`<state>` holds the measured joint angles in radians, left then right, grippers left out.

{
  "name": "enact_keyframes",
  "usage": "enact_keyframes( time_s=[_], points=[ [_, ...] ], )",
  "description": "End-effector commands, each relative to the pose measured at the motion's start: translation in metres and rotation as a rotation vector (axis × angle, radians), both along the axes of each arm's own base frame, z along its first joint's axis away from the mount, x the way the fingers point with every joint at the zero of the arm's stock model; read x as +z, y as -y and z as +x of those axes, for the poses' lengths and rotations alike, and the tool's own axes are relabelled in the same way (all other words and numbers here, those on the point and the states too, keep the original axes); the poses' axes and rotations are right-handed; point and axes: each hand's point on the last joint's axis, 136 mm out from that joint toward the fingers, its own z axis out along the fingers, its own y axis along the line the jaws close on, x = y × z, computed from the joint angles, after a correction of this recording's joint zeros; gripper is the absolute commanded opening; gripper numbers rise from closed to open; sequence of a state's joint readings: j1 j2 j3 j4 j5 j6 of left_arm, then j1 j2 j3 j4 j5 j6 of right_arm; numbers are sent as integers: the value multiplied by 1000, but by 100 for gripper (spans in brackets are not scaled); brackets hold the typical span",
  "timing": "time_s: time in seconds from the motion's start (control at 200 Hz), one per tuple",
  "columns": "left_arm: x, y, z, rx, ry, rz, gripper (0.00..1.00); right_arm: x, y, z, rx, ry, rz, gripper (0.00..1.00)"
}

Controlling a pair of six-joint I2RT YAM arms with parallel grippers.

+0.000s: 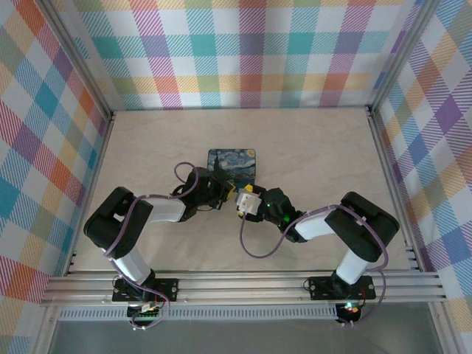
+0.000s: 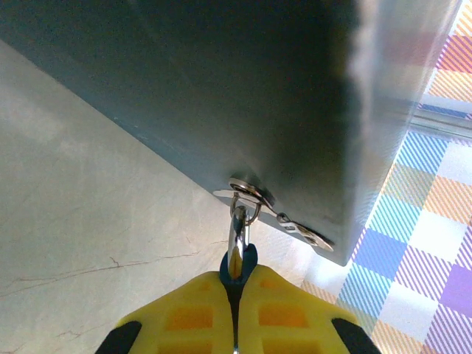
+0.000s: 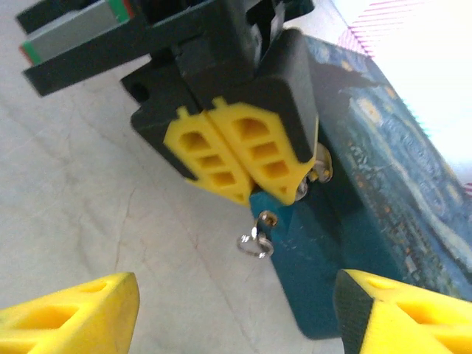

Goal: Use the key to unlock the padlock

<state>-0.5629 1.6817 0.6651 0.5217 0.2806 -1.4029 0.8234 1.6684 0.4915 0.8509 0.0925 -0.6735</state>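
Left gripper (image 2: 236, 289) clamped on padlock (image 2: 239, 261), which hangs from the latch (image 2: 254, 200) on the box (image 2: 221, 88) | right gripper (image 3: 236, 295) wide apart, empty, near | key (image 3: 257, 239) just under left fingers (image 3: 254, 151), maybe inserted, can't tell | shackle looks shut; unlocking left to do

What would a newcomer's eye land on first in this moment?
First, the starry-night box, at the centre of the top view. In the left wrist view, the left gripper has its jaws shut on the blue padlock, whose silvery shackle runs up to the box's latch. The right gripper faces them with its jaws wide open.
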Motion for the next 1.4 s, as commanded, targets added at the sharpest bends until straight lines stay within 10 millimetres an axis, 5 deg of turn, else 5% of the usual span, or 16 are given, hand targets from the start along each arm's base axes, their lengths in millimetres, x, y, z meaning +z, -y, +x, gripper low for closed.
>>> enact_keyframes(
  time_s=[0.0,0.725,0.95,1.22,1.395],
  points=[
    [14,8,-4,-25,-5,-33,0,21,-12,8,5,63,60,63],
    [13,8,-5,-26,-14,-34,0,13,-17,21,-45,30,74,8],
    [14,10,-5,-30,-17,-42,0,6,-15,21,-57,20,55,7],
    [13,9,-5,-27,-20,-39,0,4,-12,14,-21,37,31,29],
    [12,9,-5,-27,-21,-37,0,-1,-10,10,-7,39,3,32]
  ],
)
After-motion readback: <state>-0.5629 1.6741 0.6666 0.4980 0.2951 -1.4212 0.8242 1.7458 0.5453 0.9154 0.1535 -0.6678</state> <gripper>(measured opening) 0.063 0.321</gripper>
